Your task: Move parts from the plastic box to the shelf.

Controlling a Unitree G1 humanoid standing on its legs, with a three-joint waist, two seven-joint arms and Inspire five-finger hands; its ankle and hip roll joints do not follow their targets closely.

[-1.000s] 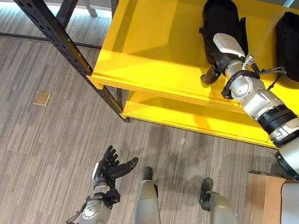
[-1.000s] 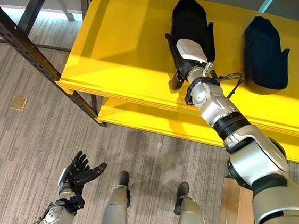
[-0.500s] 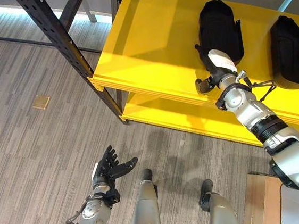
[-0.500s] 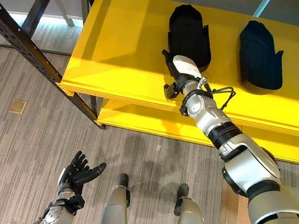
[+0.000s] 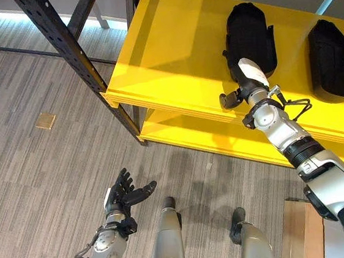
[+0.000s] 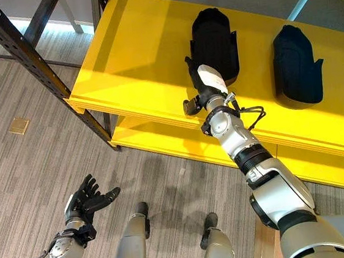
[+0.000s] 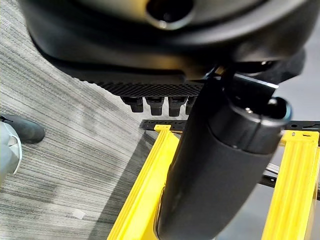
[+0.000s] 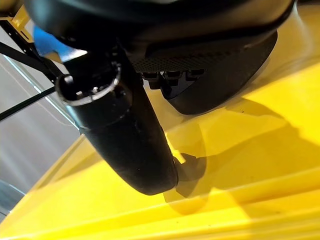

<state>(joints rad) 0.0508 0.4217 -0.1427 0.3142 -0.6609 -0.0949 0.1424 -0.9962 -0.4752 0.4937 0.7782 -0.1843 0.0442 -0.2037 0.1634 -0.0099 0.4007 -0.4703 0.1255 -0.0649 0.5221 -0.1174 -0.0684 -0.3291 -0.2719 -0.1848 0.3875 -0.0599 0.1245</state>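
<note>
The yellow shelf [image 5: 170, 55] carries two black parts — one [image 5: 249, 34] just beyond the right hand [image 5: 241, 85], another [image 5: 330, 57] farther right. The right hand is empty, fingers relaxed; the left hand [image 5: 125, 194] hangs open above the floor [image 5: 40, 167].

shelf [image 5: 170, 49] boards are smooth yellow with a slight sheen, black parts [image 5: 249, 34] on it look matt, upright [image 5: 68, 47] is dark perforated metal, floor [image 5: 41, 173] streaky grey.

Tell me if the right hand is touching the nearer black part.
Touching. The right wrist view shows the right hand's fingers against the black part.
</note>
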